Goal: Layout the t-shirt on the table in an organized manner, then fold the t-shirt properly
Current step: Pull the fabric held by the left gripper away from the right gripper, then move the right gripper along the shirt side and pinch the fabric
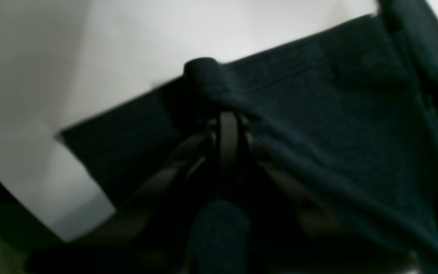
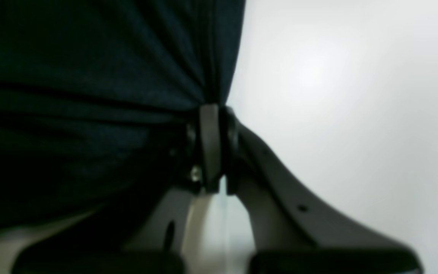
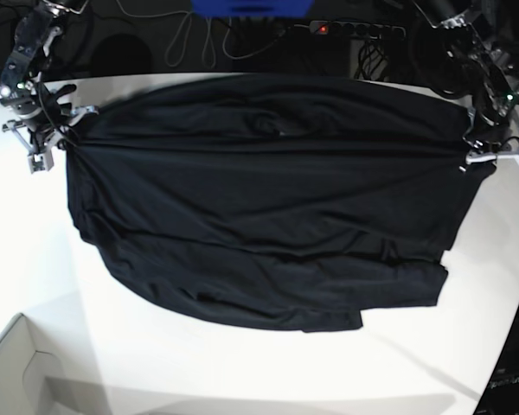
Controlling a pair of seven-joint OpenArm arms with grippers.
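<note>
The black t-shirt [image 3: 259,207] is stretched wide across the white table [image 3: 242,363], pulled taut between both arms. Its lower part lies rumpled toward the near side. My left gripper [image 3: 469,149] is at the base view's right, shut on the shirt's edge; in the left wrist view the fabric [image 1: 318,114] bunches over the closed fingertips [image 1: 228,125]. My right gripper [image 3: 69,130] is at the base view's left, shut on the opposite edge; in the right wrist view the cloth [image 2: 89,95] is pinched at the closed jaws of the right gripper [image 2: 211,110].
A white box corner [image 3: 17,372] sits at the near left. Cables and a power strip [image 3: 355,30] lie behind the table's curved far edge. Bare table [image 2: 337,95] shows beside the right gripper.
</note>
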